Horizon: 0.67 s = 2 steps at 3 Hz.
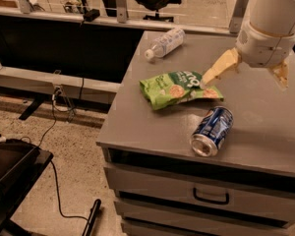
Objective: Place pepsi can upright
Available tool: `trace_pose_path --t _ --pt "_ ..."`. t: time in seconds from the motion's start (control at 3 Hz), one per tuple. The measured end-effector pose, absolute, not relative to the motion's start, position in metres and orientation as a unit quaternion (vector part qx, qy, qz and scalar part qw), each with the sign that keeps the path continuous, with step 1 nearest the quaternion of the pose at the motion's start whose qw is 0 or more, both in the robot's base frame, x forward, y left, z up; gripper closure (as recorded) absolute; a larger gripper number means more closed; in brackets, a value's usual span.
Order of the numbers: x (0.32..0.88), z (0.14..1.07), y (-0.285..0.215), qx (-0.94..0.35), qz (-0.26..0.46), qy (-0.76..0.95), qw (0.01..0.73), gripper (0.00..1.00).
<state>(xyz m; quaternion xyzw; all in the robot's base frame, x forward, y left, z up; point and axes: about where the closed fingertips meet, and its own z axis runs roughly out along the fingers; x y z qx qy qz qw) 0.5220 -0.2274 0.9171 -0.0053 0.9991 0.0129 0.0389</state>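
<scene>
Pepsi can (212,131) down on its side near the front edge of the surface (137,127), just nearer than the green snack bag (179,87), not yet gripped. Gripper (244,82) up above and beyond it on the right, fingers (221,69) spread wide apart, holding nothing. All left to do, by the look of it: come down, clamp the can, tip it onto its base, let go.

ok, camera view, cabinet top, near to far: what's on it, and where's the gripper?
Can → bag → bottle. Gripper hangs open above the cabinet top, beyond the can, one fingertip by the bag.
</scene>
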Motion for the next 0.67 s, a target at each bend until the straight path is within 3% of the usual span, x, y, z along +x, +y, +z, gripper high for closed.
trace_pose_path --t 0.67 --pt "0.5083 0.9068 -0.2304 0.024 0.008 0.999 0.045 0.0"
